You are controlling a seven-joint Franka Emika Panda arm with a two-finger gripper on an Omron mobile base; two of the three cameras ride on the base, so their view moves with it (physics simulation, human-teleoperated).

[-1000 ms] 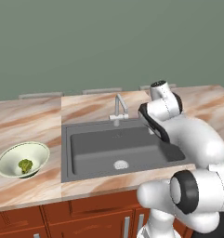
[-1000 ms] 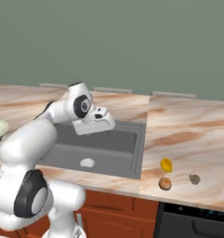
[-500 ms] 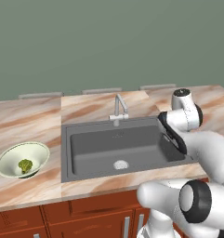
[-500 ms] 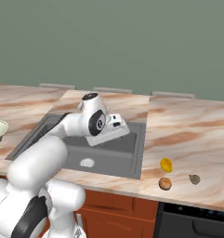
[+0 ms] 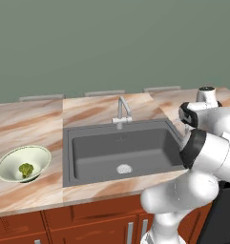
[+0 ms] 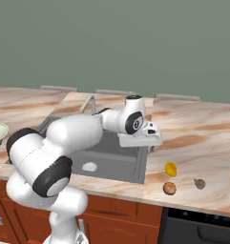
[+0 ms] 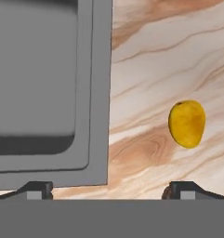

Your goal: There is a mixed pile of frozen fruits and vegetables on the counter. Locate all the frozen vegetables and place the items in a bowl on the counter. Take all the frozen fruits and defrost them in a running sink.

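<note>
- Your gripper (image 7: 108,189) hangs with its two dark fingertips spread wide apart and nothing between them; it sits above the right rim of the sink (image 6: 117,157), where metal meets stone.
- The sink is a dark grey, matte rectangular basin with rounded inner corners, a round silver drain (image 5: 124,168) and a slim silver faucet (image 5: 122,110) behind it.
- The counter (image 6: 197,133) is smooth pinkish-tan marble with brown streaks, over reddish-brown wood cabinets (image 5: 88,221).
- You can see a yellow-orange oval fruit (image 7: 187,123) lying on the stone just right of the sink, glossy and slightly mottled, apart from the fingertips.
- Close to it, nearer the counter's front edge, sits a brown roundish piece (image 6: 169,188); to its right lies a small dark, lumpy item (image 6: 199,183). The three are near one another but not touching.
- Well to the left of the sink stands the wide, shallow bowl (image 5: 11,160), pale cream-green inside, with a bumpy green floret (image 5: 26,169) resting in it.
</note>
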